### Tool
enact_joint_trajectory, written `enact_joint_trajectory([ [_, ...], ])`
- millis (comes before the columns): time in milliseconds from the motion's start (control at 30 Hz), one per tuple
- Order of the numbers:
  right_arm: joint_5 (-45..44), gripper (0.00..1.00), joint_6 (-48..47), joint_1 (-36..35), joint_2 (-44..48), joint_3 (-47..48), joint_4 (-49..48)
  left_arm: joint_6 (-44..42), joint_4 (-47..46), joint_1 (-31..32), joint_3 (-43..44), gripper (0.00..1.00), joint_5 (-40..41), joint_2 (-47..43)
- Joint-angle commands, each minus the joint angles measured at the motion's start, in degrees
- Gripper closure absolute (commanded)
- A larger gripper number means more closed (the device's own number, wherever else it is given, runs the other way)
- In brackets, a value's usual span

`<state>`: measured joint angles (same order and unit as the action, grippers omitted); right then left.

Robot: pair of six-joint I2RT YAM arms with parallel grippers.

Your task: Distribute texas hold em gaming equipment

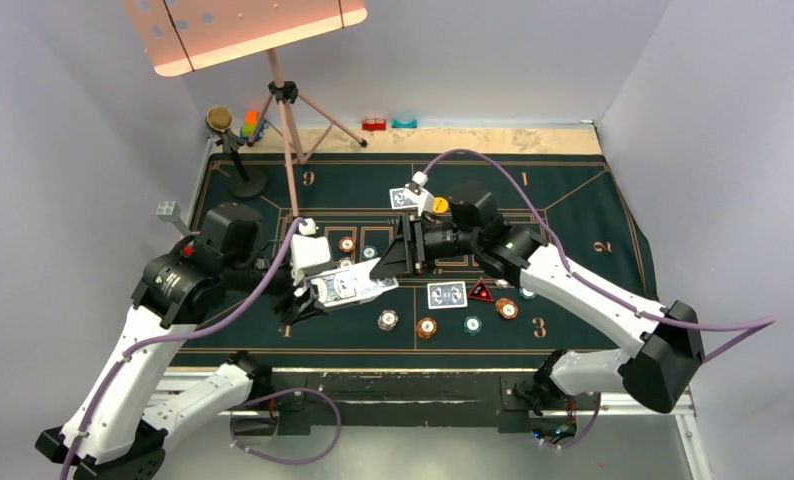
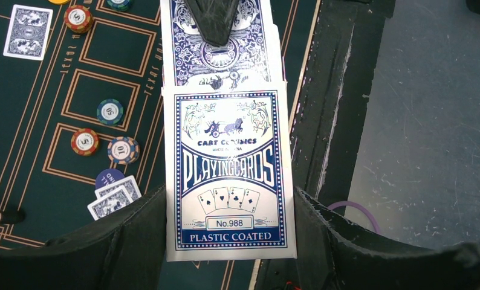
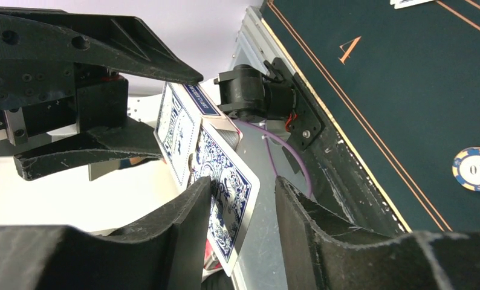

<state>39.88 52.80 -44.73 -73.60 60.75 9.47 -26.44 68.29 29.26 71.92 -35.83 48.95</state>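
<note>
You face plain pale walls [image 1: 533,60] enclosing a table [image 1: 493,140]; a pink perforated panel [image 1: 243,30] on a tripod [image 1: 284,92] stands back left.

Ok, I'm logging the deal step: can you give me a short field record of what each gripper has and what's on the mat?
left gripper: shut on the card box
right gripper: jaws apart, either side of a card sticking out of the box, not clamped yet
laid on mat: face-down cards, chips, red triangular marker
</note>
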Motion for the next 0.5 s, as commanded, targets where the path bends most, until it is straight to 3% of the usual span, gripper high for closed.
enact_joint_trajectory([
  [0, -0.8, 0.56, -2.4, 1.4, 2.4, 1.7, 2.9, 1.2, -2.2, -0.5, 2.9, 1.00, -2.5, -0.6],
  [167, -1.1, 0.68, -3.6, 2.4, 3.2, 2.8, 5.3, 1.2, -2.2, -0.5, 2.9, 1.00, -2.5, -0.7],
  [467, -2.5, 0.73, -6.7, 5.0, 4.6, 6.7, 11.0, 1.3, -2.1, -0.5, 2.9, 1.00, -2.3, -1.0],
])
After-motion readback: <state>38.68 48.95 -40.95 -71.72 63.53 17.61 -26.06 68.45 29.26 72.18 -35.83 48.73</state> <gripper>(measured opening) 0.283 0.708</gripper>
